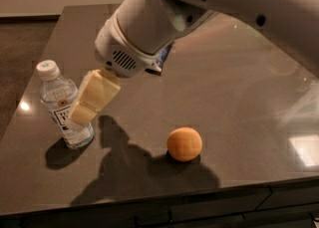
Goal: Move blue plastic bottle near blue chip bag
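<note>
The blue plastic bottle stands upright at the left of the dark table, with a white cap and a white-and-dark label. My gripper, cream coloured, hangs from the big white arm and sits right beside the bottle's right side, partly overlapping its label. I cannot tell whether it touches the bottle. The blue chip bag is almost wholly hidden behind the arm; only a dark blue sliver shows at the arm's edge, further back on the table.
An orange ball lies near the table's front edge, right of the gripper. The table's left edge runs close to the bottle, with dark floor beyond. The arm fills the upper right.
</note>
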Motion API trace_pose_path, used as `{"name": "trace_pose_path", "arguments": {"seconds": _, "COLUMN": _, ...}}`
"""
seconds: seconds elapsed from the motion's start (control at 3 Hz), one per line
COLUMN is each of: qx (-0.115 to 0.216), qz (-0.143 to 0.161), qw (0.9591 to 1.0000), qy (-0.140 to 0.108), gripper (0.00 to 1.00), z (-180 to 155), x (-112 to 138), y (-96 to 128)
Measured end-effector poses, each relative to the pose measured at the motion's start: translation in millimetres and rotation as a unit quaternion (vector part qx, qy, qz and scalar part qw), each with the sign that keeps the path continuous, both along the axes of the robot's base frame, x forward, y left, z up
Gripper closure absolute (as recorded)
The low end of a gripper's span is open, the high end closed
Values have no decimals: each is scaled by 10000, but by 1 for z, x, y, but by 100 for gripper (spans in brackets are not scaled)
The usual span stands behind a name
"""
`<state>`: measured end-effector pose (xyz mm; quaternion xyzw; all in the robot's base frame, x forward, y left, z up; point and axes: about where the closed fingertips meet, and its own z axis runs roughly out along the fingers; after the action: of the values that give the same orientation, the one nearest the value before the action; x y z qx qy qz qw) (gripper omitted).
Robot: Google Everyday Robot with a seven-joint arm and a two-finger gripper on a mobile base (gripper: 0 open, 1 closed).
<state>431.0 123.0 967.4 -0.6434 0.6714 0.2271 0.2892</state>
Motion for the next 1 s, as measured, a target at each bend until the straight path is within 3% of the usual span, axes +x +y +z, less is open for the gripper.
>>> {"name": "trace_pose_path", "arguments": {"seconds": 0.67, "qx": 880, "qz": -76, "qw": 9961, "qy": -34, "gripper": 0, "z": 1, "x": -11, "y": 48}}
{"name": "trace_pose_path", "arguments": {"seconds": 1.0, "qx": 1068, "qz": -58, "qw": 9942, "qy": -112, "gripper": 0, "z": -3, "x": -11, "y": 65}}
